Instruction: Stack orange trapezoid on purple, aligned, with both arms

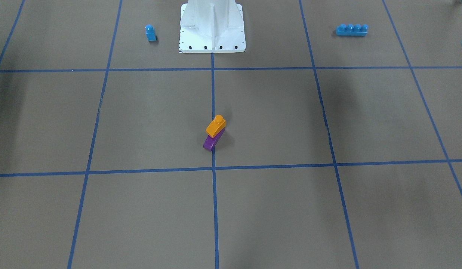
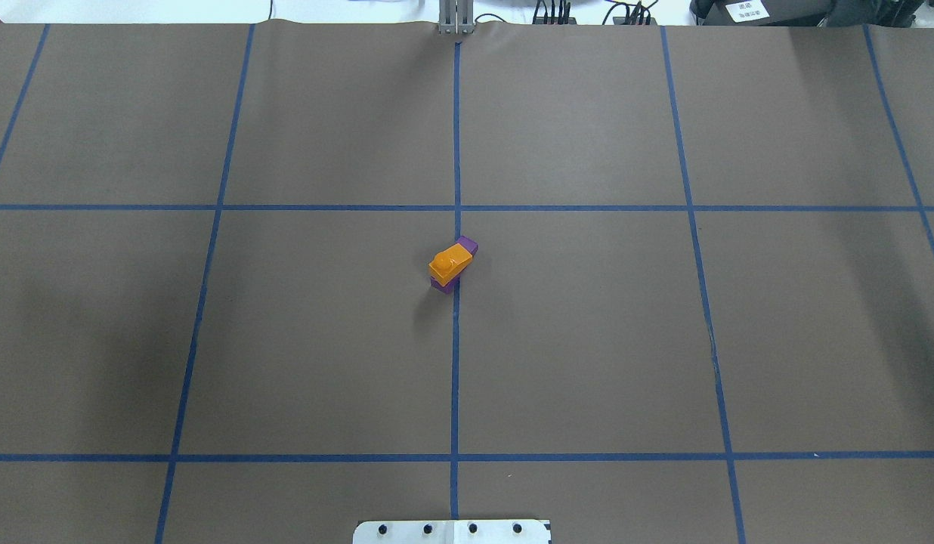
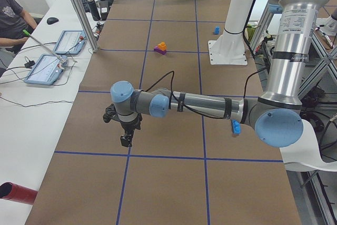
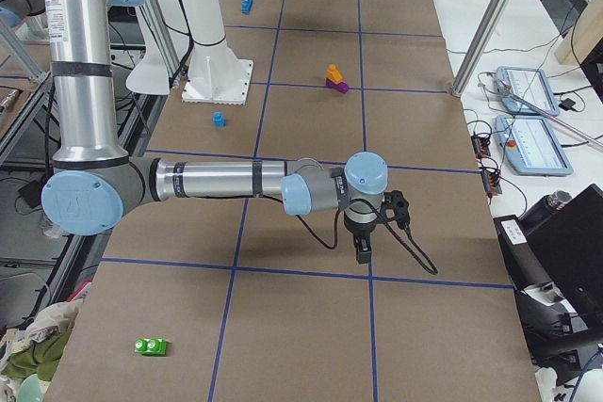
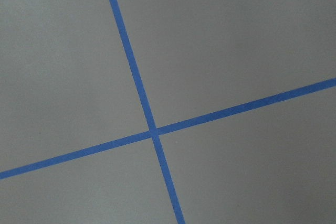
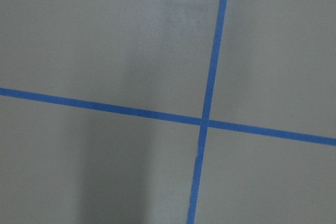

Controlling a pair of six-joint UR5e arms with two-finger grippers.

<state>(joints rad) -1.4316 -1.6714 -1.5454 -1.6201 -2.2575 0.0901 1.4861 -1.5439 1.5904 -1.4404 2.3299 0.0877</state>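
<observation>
Item: orange trapezoid (image 1: 215, 126). Sits stud-up on the purple (image 1: 210, 142), touching it. The pair is out in front of the base plate (image 1: 212, 41), well apart from it, on the table's (image 2: 588, 340) middle tape line. From overhead, purple shows past the orange at both ends, more at the end away from the plate.

Item: left gripper (image 3: 126, 139). Points down over the table, well off to the plate's left and far from the stack. It shows in a side view only, so I cannot tell how wide its jaws stand; nothing is seen in them.

Item: right gripper (image 4: 363, 251). Points down, well off to the plate's right, far from the stack. Jaw width cannot be told here either.

Item: small blue block (image 1: 150, 33) – just beside the plate, on its right.

Item: long blue brick (image 1: 351, 30) – on the plate's left, farther off.

Item: green block (image 4: 151, 346) – far to the plate's right, near the table's end.
</observation>
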